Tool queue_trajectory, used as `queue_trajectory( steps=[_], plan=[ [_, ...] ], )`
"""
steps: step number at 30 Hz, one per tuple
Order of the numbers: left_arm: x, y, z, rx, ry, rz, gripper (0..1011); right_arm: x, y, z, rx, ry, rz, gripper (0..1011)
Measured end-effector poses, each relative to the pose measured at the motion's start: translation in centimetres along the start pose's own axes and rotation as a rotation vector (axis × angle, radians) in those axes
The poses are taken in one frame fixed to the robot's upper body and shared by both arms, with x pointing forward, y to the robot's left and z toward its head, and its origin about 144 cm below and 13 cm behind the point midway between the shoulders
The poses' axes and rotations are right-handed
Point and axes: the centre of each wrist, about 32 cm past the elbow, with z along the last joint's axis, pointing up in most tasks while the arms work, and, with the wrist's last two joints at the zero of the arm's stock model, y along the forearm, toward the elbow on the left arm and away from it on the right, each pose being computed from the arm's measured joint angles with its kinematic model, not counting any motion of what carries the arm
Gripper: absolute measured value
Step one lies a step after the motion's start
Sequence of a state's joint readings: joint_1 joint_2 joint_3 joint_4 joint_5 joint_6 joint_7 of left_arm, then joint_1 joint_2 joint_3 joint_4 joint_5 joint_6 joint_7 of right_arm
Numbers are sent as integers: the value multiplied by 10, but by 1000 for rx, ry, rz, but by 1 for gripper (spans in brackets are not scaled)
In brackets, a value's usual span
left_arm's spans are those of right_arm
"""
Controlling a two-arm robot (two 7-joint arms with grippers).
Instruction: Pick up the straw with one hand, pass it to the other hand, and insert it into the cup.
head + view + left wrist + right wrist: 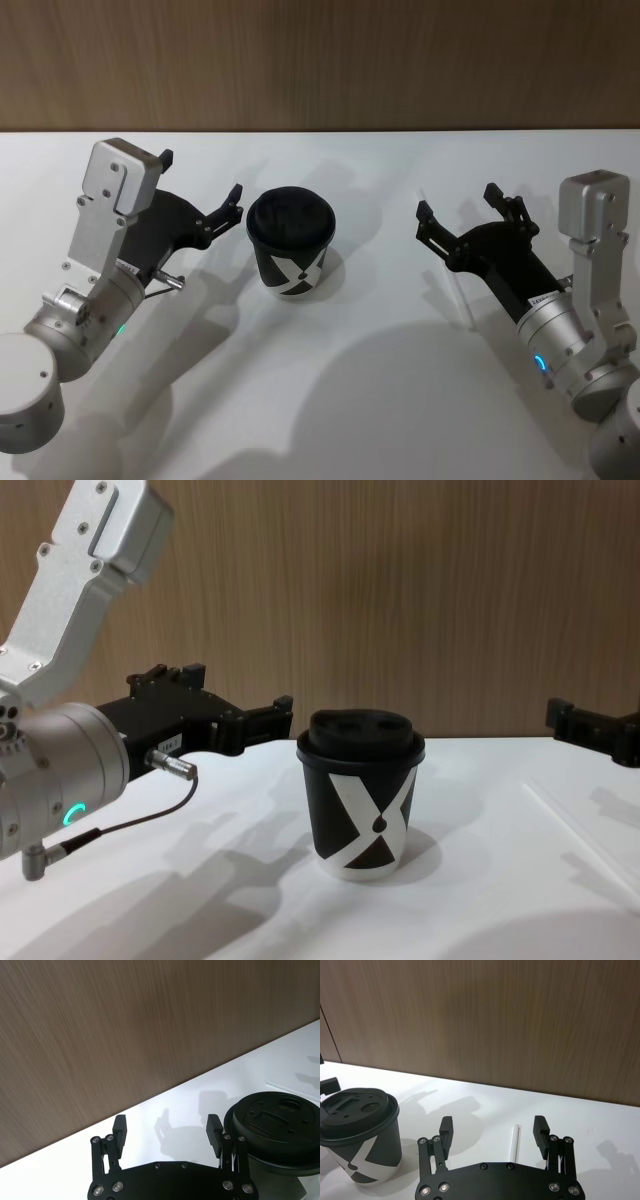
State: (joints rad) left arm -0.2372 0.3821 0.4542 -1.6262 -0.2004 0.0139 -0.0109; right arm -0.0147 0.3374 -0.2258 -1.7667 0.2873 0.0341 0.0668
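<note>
Both arms reach forward low over the worktop (350, 400), left pincer (200, 175) and right pincer (457, 200) spread wide and empty; the straw (515, 1141) lies flat beneath the right pincer, the cup (290, 245) upright just beside the left pincer's inner fingertip.

- My left gripper (167, 1125) hangs over the white table (165, 1105), jaws wide apart with nothing between them.
- The cup (280, 1130), black domed lid on, stands just beside one jaw.
- A wood-panelled wall (125, 1025) rises behind the table's far edge.
</note>
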Motion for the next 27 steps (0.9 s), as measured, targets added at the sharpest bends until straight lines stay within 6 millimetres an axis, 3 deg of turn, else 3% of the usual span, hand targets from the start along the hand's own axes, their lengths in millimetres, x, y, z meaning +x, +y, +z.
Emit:
queue_trajectory(
  steps=[27],
  plan=[
    [0, 0, 0, 0, 0, 0, 1003, 0, 0, 0, 0, 0, 0, 1001]
  ],
)
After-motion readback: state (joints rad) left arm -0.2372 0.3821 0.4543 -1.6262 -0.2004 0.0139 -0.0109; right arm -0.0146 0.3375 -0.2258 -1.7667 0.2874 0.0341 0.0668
